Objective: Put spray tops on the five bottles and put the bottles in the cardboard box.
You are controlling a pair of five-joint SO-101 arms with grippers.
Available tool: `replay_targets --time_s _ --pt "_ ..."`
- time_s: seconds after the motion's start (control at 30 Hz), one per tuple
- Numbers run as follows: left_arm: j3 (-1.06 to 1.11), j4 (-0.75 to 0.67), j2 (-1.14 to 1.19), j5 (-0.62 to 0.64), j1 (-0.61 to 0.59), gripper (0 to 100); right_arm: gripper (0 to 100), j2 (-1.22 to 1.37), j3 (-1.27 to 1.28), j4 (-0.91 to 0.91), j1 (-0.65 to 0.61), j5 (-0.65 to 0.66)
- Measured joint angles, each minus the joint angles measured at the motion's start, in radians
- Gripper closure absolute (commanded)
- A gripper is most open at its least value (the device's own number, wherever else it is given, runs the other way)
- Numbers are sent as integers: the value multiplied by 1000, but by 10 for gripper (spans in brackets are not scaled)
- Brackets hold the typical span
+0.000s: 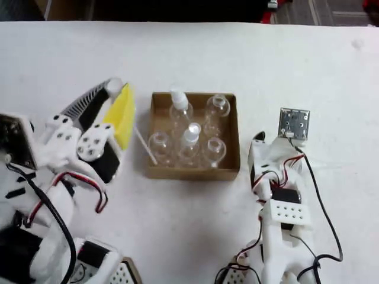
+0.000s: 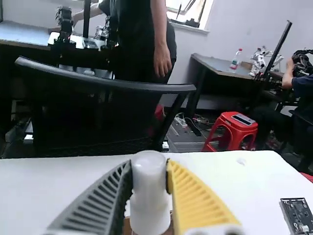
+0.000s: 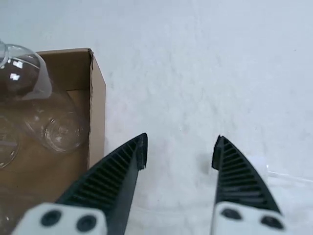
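Left jaws pinch a white spray top (image 2: 149, 196) beside the cardboard box (image 1: 193, 173) of five bottles (image 1: 218, 106), three uncapped; right jaws spread, empty. Held crooked, the top might miss a neck.

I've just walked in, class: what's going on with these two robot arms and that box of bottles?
The left claw is shut on a white spray top, held just beside the cardboard box. Five clear bottles sit in the box; two have spray tops on and three have bare necks. The right claw is open and empty over the table on the other side of the box.
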Motion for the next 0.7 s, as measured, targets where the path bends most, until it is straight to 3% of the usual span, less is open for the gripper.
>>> replay_targets --time_s 0.3,0.7 --pt "328 -393 21 -161 8 977 800 0 0 0 0 0" --pt "497 -589 21 -209 15 977 800 0 0 0 0 0"
